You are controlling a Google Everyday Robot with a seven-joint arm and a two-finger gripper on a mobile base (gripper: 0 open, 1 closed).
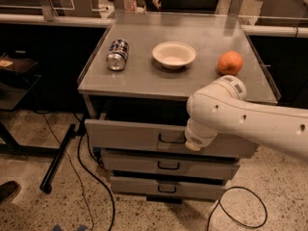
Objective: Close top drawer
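top drawer (130, 136): matt grey metal | arm (250, 117): glossy white plastic (jaws hidden behind it)

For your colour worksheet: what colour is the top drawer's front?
Grey top drawer, camera view; the gripper is at its front.

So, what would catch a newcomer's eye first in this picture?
The big white robot arm reaches in from the picture's right, its end effector at the front of the top drawer, just right of its handle; that drawer stands pulled out. On the cabinet top sit a tipped can, a white bowl and an orange.
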